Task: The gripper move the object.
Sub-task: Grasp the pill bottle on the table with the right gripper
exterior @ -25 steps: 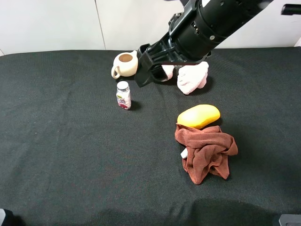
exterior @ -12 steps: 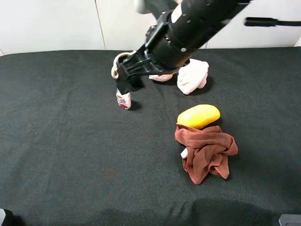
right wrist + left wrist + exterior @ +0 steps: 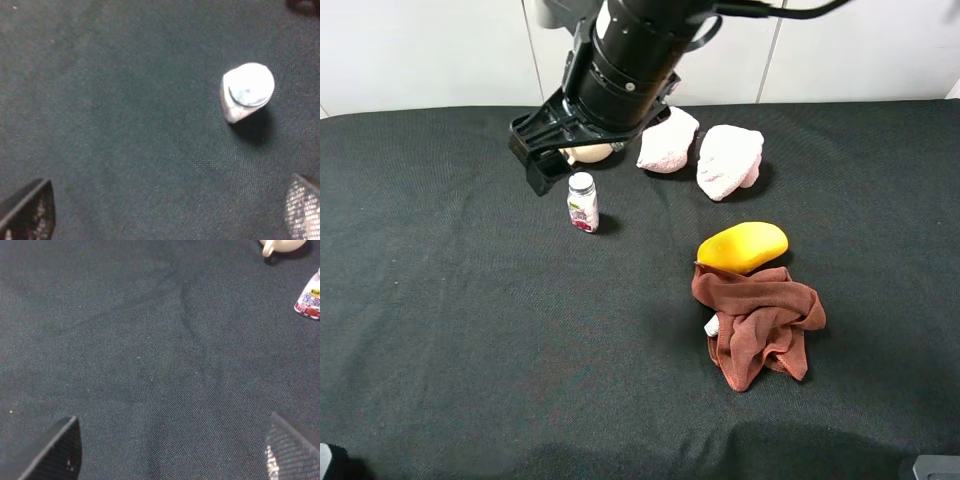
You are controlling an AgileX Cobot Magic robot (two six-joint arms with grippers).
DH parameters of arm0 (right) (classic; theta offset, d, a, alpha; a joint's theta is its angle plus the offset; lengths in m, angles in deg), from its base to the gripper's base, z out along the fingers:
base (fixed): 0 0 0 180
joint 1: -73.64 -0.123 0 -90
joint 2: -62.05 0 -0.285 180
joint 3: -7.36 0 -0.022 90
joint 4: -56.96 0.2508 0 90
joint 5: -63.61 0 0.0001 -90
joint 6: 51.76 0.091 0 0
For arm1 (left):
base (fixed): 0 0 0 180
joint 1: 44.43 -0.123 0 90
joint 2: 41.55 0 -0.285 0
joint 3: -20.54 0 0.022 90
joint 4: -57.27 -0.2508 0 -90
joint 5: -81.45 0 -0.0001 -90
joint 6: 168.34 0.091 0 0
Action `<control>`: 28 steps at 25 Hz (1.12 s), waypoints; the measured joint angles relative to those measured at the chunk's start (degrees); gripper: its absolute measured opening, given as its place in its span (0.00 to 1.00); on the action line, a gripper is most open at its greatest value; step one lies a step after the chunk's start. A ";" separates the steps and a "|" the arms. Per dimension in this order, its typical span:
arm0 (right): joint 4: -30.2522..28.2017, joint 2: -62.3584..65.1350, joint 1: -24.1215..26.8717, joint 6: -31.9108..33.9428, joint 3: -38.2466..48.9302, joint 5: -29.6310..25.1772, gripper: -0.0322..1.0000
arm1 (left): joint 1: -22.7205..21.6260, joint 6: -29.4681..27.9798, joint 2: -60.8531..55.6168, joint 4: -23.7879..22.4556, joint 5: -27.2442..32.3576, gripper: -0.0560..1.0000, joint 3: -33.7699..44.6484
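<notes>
From the high camera, the right fingers [image 3: 536, 172] hang spread wide and empty just beside the object [image 3: 582, 202]. It is a small capped bottle standing upright on the desk [image 3: 440, 300], left of the middle and towards the far edge. A cream teapot [image 3: 592, 153], half hidden by the arm, sits just behind it. Counted: one bottle, one teapot, one yellow mango [image 3: 742, 246], one brown cloth [image 3: 758, 325] touching the mango, and two pale towels [image 3: 668, 140] near the far edge.

The left wrist view shows the left fingers [image 3: 55, 452] open over bare desk with nothing between them. The bottle [image 3: 309, 297] and teapot [image 3: 280, 245] are well apart from them.

The right wrist view looks down on the bottle's cap [image 3: 248, 86]. The bottle stands ahead of the fingers [image 3: 30, 210] and nearer one than the other.

This looks like the approach step, with no grasp made yet. The next move calls for centring the fingers over the bottle, lowering around its body, then closing gently, since it could tip.
</notes>
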 joint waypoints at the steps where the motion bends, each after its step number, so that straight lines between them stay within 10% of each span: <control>1: -0.48 -0.92 0.00 0.00 -0.97 -0.42 0.70 | 0.00 0.00 0.00 0.00 0.00 0.75 0.00; 28: -6.99 -14.38 0.90 -1.07 -11.45 0.49 0.70 | 0.00 0.34 0.00 0.00 0.00 0.75 0.00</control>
